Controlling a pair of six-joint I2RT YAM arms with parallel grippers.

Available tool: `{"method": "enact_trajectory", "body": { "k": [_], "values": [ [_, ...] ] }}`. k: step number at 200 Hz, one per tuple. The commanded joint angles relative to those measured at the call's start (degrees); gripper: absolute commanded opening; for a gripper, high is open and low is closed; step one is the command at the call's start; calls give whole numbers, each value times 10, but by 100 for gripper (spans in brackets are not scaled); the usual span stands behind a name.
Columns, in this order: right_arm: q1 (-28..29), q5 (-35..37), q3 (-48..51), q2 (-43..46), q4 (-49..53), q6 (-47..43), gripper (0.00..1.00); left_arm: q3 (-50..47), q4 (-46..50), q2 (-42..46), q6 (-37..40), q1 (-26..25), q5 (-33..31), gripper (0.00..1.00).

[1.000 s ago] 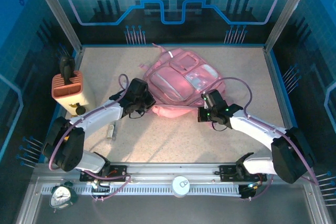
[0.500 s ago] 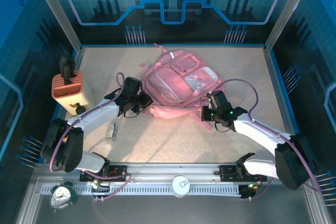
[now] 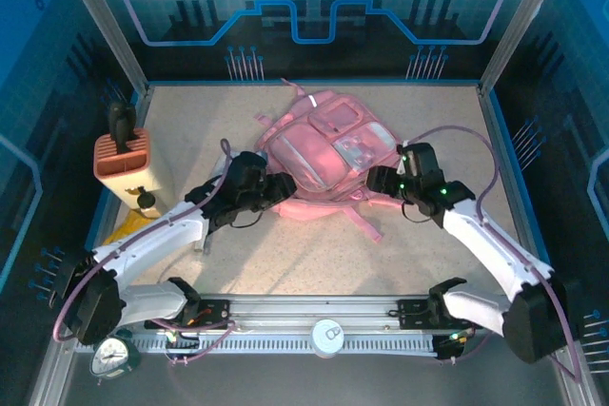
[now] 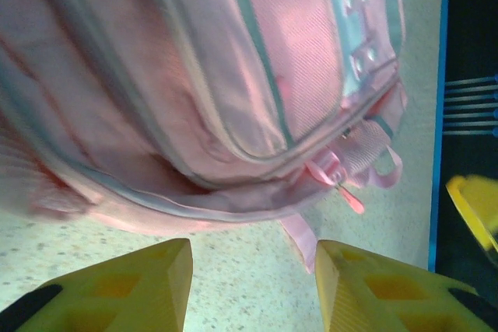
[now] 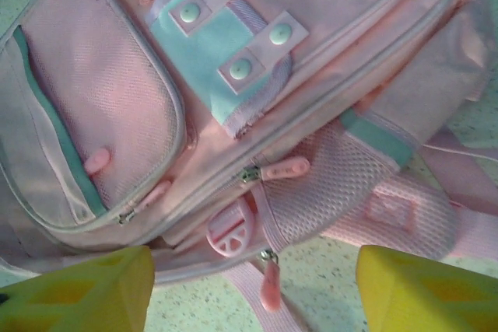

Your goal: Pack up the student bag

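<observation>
1. From above, the pink bag (image 3: 328,149) lies flat on the table (image 3: 314,254), in the middle and toward the back. Pink straps trail off its near edge.
2. The left gripper (image 3: 279,186) is right at the bag's near left edge. The right gripper (image 3: 374,178) is right at its near right edge. From up here I cannot tell if either one touches the bag, or how far apart their fingers are.
3. An orange box (image 3: 122,157) stands at the left side of the table, well apart from the bag. A black thing (image 3: 119,124) sticks out of its top. A clock (image 3: 112,354) sits in the near left corner, in front of the arms.
4. In the left wrist view, the left gripper (image 4: 253,289) has its two yellow fingers (image 4: 117,289) apart, with only table (image 4: 47,231) and the end of a pink strap between them. The bag (image 4: 194,75) is just past the fingertips and not touched. A pink zip pull (image 4: 342,186) hangs off the bag's edge.
5. In the right wrist view, the right gripper (image 5: 253,293) is spread wide and holds nothing. Its yellow fingers (image 5: 78,293) sit on either side of the bag's (image 5: 117,106) edge. A green patch (image 5: 214,44) with four round snaps is on the bag. Lower down is a round pink badge (image 5: 231,232), and a zip pull (image 5: 268,289) hangs between the fingers without touching them.
</observation>
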State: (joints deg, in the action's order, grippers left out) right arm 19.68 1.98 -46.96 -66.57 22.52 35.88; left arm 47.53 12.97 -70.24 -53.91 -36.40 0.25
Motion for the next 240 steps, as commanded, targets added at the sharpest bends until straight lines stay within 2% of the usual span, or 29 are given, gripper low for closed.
{"method": "enact_trajectory", "body": {
  "k": [1, 13, 59, 115, 147, 171, 198, 240],
  "values": [
    [-19, -36, -43, -63, -19, 52, 64, 46, -6, -39, 13, -20, -24, 47],
    [-26, -33, -63, -102, -30, 81, 60, 65, -16, -70, 15, -31, -20, 46],
    [-34, -34, -121, -220, -49, 126, 57, 137, -40, -177, 27, -66, -18, 46],
    [-46, -21, -94, -256, -90, 157, 67, 190, -58, -275, 22, -85, 0, 46],
    [-50, -43, -112, -296, -97, 168, 67, 210, -52, -314, 20, -91, 6, 44],
    [-50, -64, -110, -305, -116, 176, 66, 212, -42, -331, 26, -97, 10, 38],
    [-50, -50, -108, -299, -122, 185, 69, 186, -38, -333, 26, -103, 6, 29],
    [-51, -71, -87, -282, -138, 194, 65, 142, -41, -326, 16, -113, 4, 8]
  ]
}}
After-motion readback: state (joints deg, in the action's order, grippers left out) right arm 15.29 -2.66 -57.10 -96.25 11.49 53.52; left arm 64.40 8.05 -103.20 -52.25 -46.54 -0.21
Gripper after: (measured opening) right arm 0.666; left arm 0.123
